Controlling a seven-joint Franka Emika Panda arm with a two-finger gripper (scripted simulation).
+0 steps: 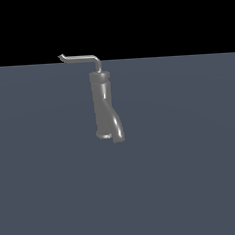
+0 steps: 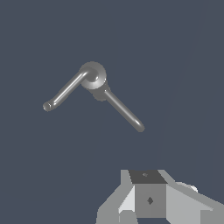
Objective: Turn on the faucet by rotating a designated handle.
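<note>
Exterior view: the faucet (image 1: 103, 106) stands upright on the grey desk (image 1: 192, 174), its curved spout end at the base. The handle (image 1: 81, 58) rises from the faucet's top collar and bends toward the exterior view's left, ending in a small hooked tip. The hand is not visible.

Wrist view: the faucet (image 2: 94, 76) appears from above, with the handle (image 2: 65, 92) projecting from it. The hand (image 2: 151, 201) sits well apart from the faucet, grasping nothing; its opening cannot be determined.

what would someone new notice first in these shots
The dark faucet stands alone in the middle of a bare grey floor in the exterior view, with its slim bent handle reaching from its top toward that view's left. In the wrist view the gripper sits apart from the faucet, touching nothing.
</note>
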